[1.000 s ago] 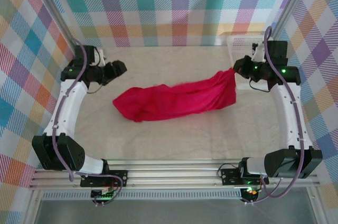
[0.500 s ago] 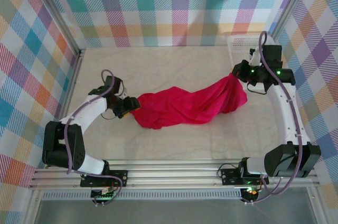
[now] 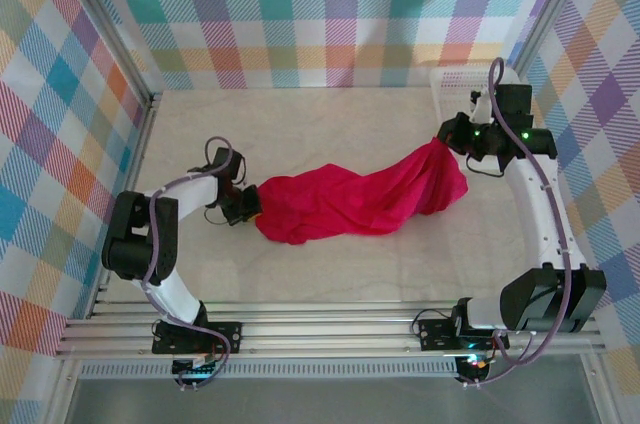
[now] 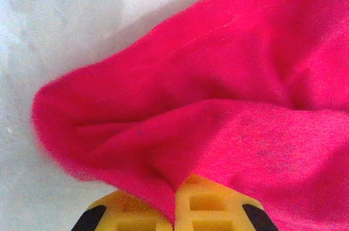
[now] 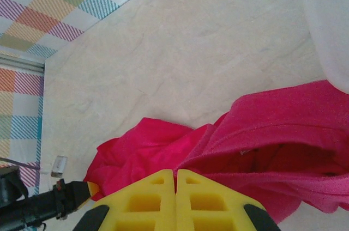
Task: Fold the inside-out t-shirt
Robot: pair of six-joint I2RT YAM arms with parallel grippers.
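White basket (image 3: 452, 82) (far right corner) on table (image 3: 350, 274).

Crimson t-shirt (image 3: 350, 199), pastel plaid walls (image 3: 330, 14)

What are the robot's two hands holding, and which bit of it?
Both hold the red t-shirt: the left gripper pinches its left end, the right gripper its right end.

A pale marbled table (image 3: 330, 264) carries a bunched red t-shirt (image 3: 350, 199), with a white mesh basket (image 3: 455, 79) in its far right corner.
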